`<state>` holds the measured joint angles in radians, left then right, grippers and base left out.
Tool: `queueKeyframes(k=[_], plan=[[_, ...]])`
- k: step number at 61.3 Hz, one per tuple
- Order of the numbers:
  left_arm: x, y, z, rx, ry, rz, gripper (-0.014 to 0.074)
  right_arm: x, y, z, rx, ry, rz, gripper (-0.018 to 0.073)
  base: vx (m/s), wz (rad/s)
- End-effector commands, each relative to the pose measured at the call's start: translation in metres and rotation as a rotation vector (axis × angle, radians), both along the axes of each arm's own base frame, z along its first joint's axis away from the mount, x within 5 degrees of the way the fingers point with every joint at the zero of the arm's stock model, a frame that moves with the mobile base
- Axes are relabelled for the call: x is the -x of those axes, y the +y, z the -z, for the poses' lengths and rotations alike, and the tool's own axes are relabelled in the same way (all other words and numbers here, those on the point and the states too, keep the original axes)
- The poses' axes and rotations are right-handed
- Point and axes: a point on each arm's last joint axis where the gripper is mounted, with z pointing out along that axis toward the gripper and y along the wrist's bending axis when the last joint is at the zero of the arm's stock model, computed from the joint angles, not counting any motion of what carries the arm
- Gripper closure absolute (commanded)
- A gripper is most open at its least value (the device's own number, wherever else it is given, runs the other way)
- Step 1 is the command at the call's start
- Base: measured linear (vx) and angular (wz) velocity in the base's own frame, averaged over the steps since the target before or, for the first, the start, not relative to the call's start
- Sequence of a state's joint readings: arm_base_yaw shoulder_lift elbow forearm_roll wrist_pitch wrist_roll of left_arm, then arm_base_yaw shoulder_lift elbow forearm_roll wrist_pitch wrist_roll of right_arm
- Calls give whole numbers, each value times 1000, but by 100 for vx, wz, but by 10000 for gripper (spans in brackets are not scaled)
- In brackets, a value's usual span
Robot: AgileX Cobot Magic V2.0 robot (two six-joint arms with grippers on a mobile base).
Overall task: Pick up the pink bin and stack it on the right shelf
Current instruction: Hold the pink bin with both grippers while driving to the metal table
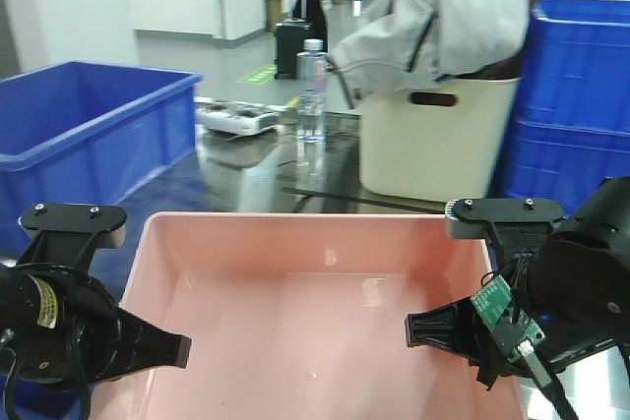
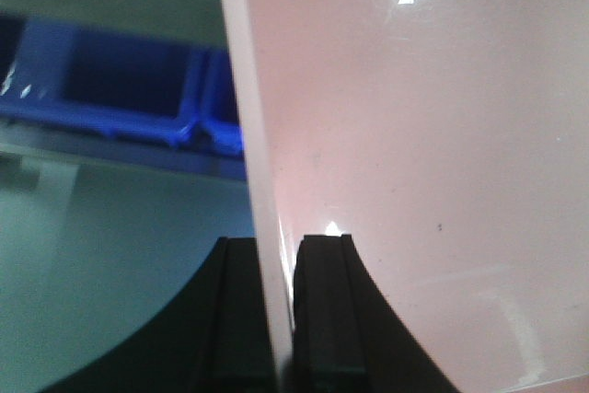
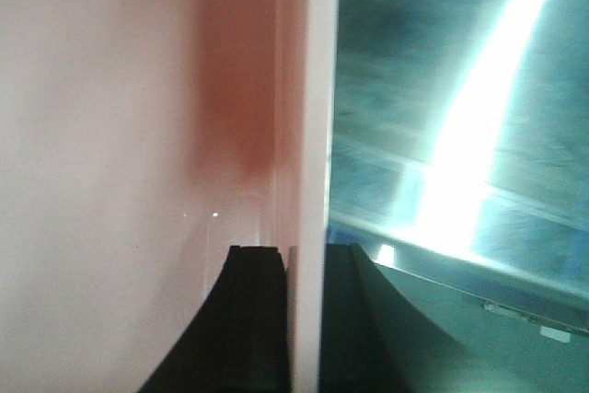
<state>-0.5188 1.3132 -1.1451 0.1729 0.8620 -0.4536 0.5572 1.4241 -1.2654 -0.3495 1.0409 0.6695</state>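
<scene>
The pink bin point(image 1: 315, 302) fills the lower middle of the front view, open side up and empty. My left gripper point(image 1: 157, 343) is shut on its left wall, one finger inside and one outside. My right gripper point(image 1: 445, 330) is shut on its right wall the same way. The left wrist view has the bin's pale rim point(image 2: 253, 135) pinched in my left gripper point(image 2: 276, 255). In the right wrist view the bin's wall point(image 3: 308, 89) is clamped in my right gripper point(image 3: 306, 260). Beyond the bin lies the glossy dark right shelf point(image 1: 251, 179) with a black tape line.
On the shelf stand a cream handled tub point(image 1: 433, 145) with a grey jacket point(image 1: 433, 17) over it, a clear water bottle point(image 1: 311, 105) and a white device point(image 1: 236, 120). A deep blue crate point(image 1: 89, 125) sits at left. Stacked blue crates point(image 1: 576, 95) rise at right.
</scene>
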Motion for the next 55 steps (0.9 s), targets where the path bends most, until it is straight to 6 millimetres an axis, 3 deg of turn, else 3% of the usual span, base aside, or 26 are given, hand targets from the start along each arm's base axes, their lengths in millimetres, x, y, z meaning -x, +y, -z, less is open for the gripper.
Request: queueKeyframes(k=[1, 21, 55], plan=[[2, 3, -22, 18, -112, 12, 450, 0, -11, -21, 51, -105, -1, 506, 18, -54], [2, 3, -22, 18, -112, 12, 450, 0, -11, -21, 51, -105, -1, 506, 17, -35], [2, 3, -22, 18, -112, 12, 450, 0, -11, -21, 52, -106, -1, 506, 16, 0]])
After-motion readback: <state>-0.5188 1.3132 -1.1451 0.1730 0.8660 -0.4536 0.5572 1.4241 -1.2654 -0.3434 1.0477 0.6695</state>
